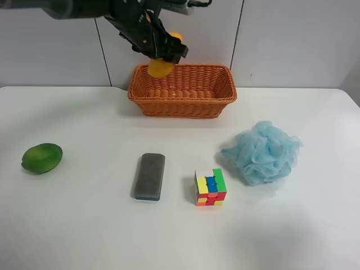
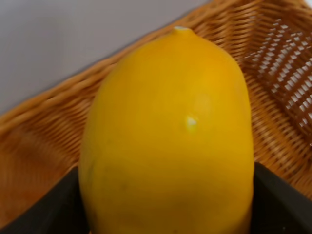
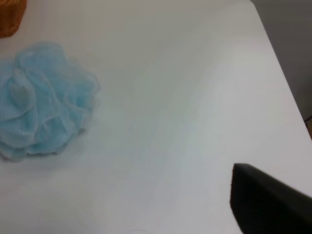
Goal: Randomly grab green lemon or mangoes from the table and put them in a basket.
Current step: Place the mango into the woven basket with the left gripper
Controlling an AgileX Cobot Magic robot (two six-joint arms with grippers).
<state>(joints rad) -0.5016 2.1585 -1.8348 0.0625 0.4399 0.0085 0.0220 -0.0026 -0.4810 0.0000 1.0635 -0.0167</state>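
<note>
One mango hung clamped in the left tool above one basket; one green lemon lay on the bench; the right tool held nothing.

Nothing legible anywhere: no lettering, brand, number or sign on the basket, the mangoes, the green lemon, the colour cube or the grey block.

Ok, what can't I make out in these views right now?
Right fingers: right wrist view, one dark corner, cut off by the edge; open or shut unclear.
Mango: exterior high view, left fingers cover most of it.
Basket floor: exterior high view, near wall hides it.
</note>
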